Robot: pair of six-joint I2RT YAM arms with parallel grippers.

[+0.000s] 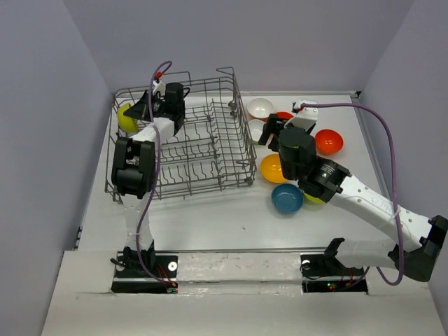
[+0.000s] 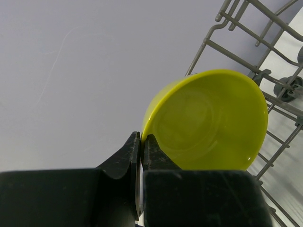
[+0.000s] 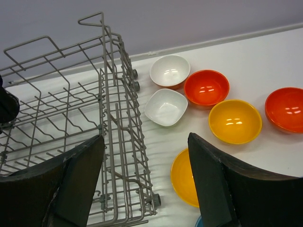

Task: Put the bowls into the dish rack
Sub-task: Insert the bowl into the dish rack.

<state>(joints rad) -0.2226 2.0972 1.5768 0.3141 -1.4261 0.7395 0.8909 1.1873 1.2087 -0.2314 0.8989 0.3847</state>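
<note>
lime bowl held at rack's far-left corner

left gripper (image 2: 141,142): jaws pinched almost together on the rim of a glossy lime green round bowl (image 2: 208,123). the bowl is tipped on edge at the far-left corner of the large grey wire dish rack (image 1: 241,143); inside or outside its wall, cannot tell.

right gripper (image 3: 146,141): spread wide and holding nothing, over the table just right of the rack.

on the table right of the rack:
- two white bowls (image 3: 169,71)
- two red-orange bowls (image 3: 206,87), one clipped by the frame edge
- two orange-yellow bowls (image 3: 235,120), one half hidden behind a finger
- teal blue bowl (image 1: 287,198), partly under the right arm
</note>
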